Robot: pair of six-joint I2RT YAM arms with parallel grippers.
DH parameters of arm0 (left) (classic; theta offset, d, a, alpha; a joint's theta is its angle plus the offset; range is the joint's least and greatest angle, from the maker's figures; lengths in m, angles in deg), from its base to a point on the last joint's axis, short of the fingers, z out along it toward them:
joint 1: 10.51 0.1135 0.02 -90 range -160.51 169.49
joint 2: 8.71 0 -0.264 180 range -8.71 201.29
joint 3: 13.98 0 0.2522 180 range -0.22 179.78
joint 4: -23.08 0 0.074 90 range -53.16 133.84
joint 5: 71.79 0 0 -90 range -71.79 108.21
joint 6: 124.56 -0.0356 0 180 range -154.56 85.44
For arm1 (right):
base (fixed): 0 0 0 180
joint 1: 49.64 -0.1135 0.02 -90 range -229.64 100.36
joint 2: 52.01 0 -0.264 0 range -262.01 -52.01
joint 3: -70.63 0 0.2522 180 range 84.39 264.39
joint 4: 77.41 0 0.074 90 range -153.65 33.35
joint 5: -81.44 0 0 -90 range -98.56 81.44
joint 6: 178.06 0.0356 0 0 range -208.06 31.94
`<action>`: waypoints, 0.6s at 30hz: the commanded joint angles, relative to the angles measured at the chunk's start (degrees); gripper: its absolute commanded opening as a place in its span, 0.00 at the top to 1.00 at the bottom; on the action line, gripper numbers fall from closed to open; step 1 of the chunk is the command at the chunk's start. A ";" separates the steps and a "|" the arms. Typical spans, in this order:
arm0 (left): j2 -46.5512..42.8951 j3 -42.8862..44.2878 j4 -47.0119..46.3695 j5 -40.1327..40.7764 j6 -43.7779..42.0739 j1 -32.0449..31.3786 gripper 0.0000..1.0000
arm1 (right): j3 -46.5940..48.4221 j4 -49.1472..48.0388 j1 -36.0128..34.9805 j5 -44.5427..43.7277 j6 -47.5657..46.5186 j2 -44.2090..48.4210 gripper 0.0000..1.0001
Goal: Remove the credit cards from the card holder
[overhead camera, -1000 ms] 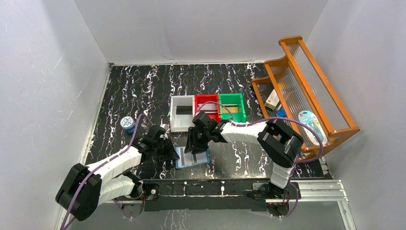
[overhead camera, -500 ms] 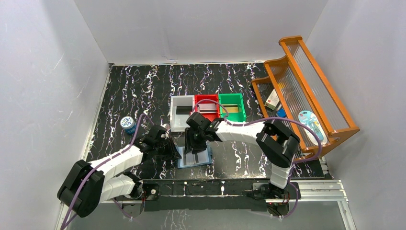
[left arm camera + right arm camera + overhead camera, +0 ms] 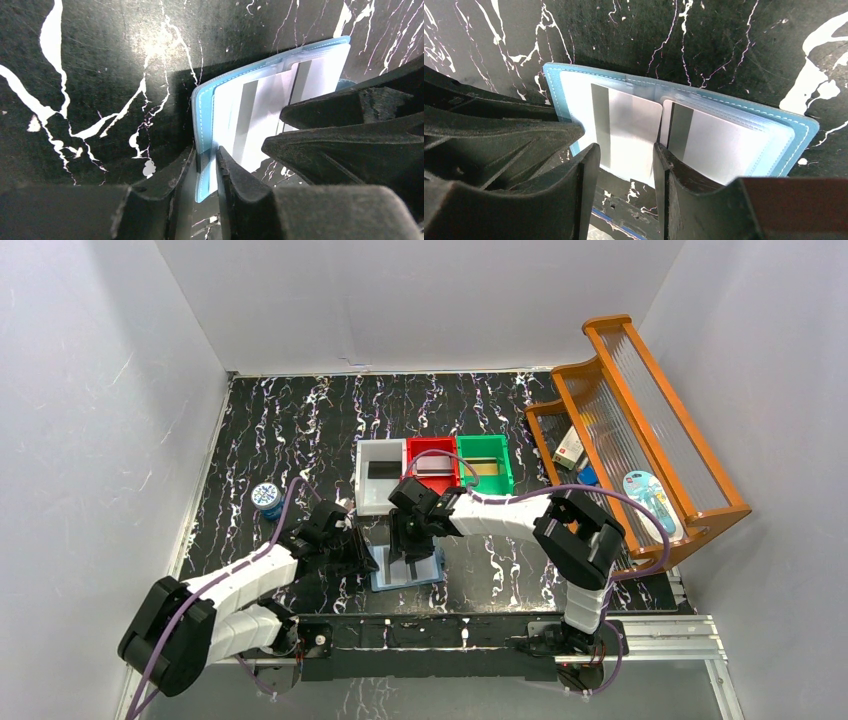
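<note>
Two pincers meet over the wallet point(image 3: 425, 572), which lies open on the tabletop point(image 3: 300, 420) close to its near edge, between the arms. The left pincer point(image 3: 204, 156) is almost closed, pinching the wallet's left border. The right pincer point(image 3: 624, 152) stands partly open, tips down over a pale card point(image 3: 631, 120) with a dark stripe. As far as I can see, it has hold of nothing. A second card point(image 3: 724, 150) sits in the right pocket.

The likely trouble is friction. If the clear pocket clings, the card may drag the wallet along, or the thin border may slip from the left pincer. The tips could also skid off the slick plastic.

Farther back stand white point(image 3: 365, 495), red point(image 3: 415, 446) and green point(image 3: 506, 472) bins. A wooden rack point(image 3: 640, 370) is at the far right. The tabletop is glossy black marble with white veins, boxed in by plain white walls.
</note>
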 commanded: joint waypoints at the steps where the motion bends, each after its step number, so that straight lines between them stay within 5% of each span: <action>1: 2.72 -2.02 2.89 1.84 -1.75 -0.17 0.82 | -2.08 0.54 0.00 -0.68 0.31 -0.06 0.47; 12: 6.43 -3.89 0.06 0.67 -1.26 -0.14 1.00 | -3.72 -6.05 0.83 4.16 2.36 0.17 0.43; 18: 5.32 -3.84 1.65 1.96 -0.91 -0.11 1.00 | -1.76 2.92 0.84 -4.40 1.37 2.45 0.40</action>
